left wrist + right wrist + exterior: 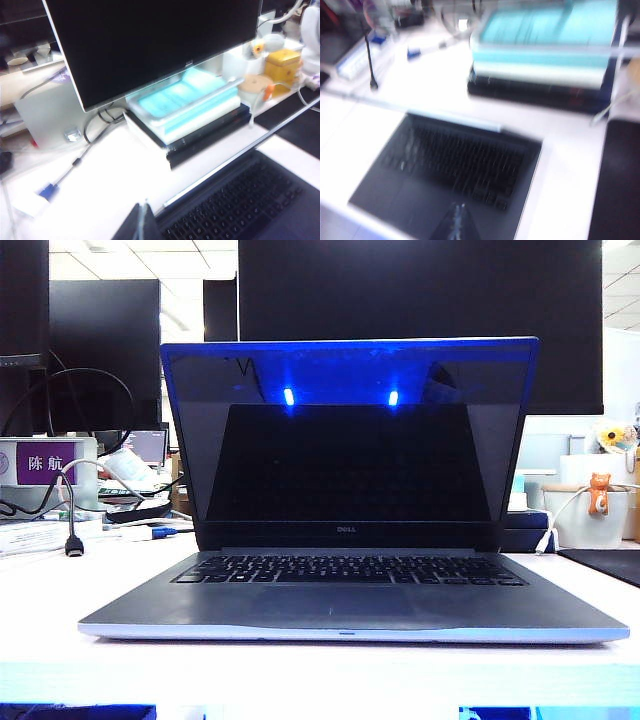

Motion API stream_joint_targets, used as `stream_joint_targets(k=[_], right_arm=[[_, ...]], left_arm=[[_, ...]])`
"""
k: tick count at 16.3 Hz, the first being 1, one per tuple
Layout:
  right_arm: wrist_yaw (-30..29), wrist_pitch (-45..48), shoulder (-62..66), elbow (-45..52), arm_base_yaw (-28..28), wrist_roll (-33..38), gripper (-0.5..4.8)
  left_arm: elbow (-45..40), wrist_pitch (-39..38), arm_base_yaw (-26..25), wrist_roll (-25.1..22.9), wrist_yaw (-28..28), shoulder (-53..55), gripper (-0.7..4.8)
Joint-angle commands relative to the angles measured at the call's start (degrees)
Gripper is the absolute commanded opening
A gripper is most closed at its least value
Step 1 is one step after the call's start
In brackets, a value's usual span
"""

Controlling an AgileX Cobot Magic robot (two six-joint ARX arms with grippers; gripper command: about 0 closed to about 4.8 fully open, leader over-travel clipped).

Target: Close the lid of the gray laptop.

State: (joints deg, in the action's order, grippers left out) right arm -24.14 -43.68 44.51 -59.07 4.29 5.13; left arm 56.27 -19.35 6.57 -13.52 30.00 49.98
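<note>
Neither gripper is showing in the exterior view; I am seeing only the gray laptop sitting open on the white table, its lid standing upright with the dark screen facing the camera.

From the left wrist view, the left gripper is hovering over the laptop's left side, near the lid's edge, fingertips seemingly pressed together and holding nothing. A black monitor is standing behind, over stacked books.

From the right wrist view, which is blurred, the right gripper is hanging above the laptop's near edge by the touchpad; I cannot tell its state.
</note>
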Motion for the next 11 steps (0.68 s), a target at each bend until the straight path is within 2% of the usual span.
stream_joint_targets(k=[1,3,4,7,8,10,11], right_arm=[[-2.16,-5.97,3.17,-0.33,0.00,-2.36,-0.06],[-5.33,-9.29,5.38,-0.26,0.04,-4.85,-0.06],[-6.01,-9.73,6.64,-0.26,0.02,-5.64,-0.06],[-7.69,-6.99,8.22,-0.26,0.02,-5.64,-0.06],[-9.25,-6.69,8.87,-0.24,0.02,-5.64,-0.06],[-10.56,-6.21,10.21,-0.22,0.04,-5.66,-0.06],[-10.54,-5.53,10.45,-0.20,0.02,-5.66,-0.06]], left_arm=[[6.03,0.26,0.00,-1.11,6.08,9.94,-0.05],[9.53,0.13,0.02,-1.27,8.15,16.55,-0.05],[11.41,-0.28,0.04,-3.28,10.38,20.70,-0.05],[14.60,-1.99,2.56,-7.17,10.64,27.54,-0.05],[15.47,-2.51,4.55,-9.53,8.96,29.18,-0.05],[16.70,-3.39,8.17,-12.98,1.57,31.54,-0.05],[17.33,-4.04,9.35,-14.45,0.57,33.16,-0.05]])
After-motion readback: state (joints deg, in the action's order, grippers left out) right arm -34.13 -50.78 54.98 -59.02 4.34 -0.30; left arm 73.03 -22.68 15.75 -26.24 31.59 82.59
